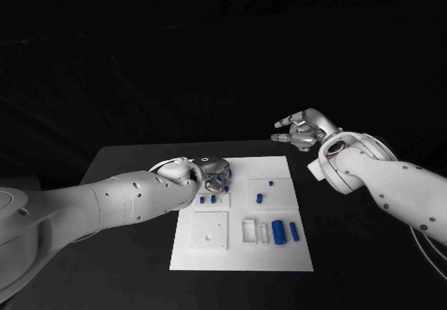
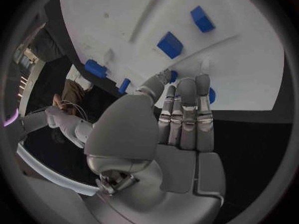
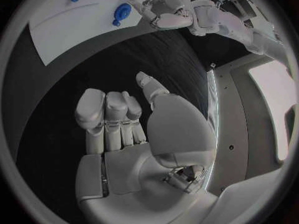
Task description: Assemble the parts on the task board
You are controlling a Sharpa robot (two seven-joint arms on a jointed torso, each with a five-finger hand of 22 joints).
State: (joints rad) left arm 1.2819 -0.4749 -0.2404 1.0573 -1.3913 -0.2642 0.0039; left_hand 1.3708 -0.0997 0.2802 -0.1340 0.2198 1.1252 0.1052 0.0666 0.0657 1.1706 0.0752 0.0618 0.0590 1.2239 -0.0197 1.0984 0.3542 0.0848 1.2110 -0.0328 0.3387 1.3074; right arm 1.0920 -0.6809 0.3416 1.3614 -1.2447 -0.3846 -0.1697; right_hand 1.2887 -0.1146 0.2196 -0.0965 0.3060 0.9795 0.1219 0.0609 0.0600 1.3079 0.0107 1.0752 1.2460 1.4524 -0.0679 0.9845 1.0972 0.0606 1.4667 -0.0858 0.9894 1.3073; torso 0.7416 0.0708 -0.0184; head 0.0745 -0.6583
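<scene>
White board: the task board [image 1: 240, 258] lies in the lower middle of the head view, on a black table [image 1: 130, 161].
Blue parts: two cylinders [image 1: 278, 230] lie side by side in the board's lower right area; smaller blue pieces [image 1: 259, 197] sit higher up, near the board's centre and upper left.
Left hand: the left hand [image 1: 210, 174] hangs over the board's upper left corner, left of centre in the head view. In the left wrist view its fingers [image 2: 187, 114] lie close together, tips reaching toward blue pieces; whether it holds one, I cannot tell.
Right hand: the right hand [image 1: 300, 132] is raised in the upper right of the head view, off the board. Its fingers [image 3: 106, 117] are curled inward, holding nothing.
</scene>
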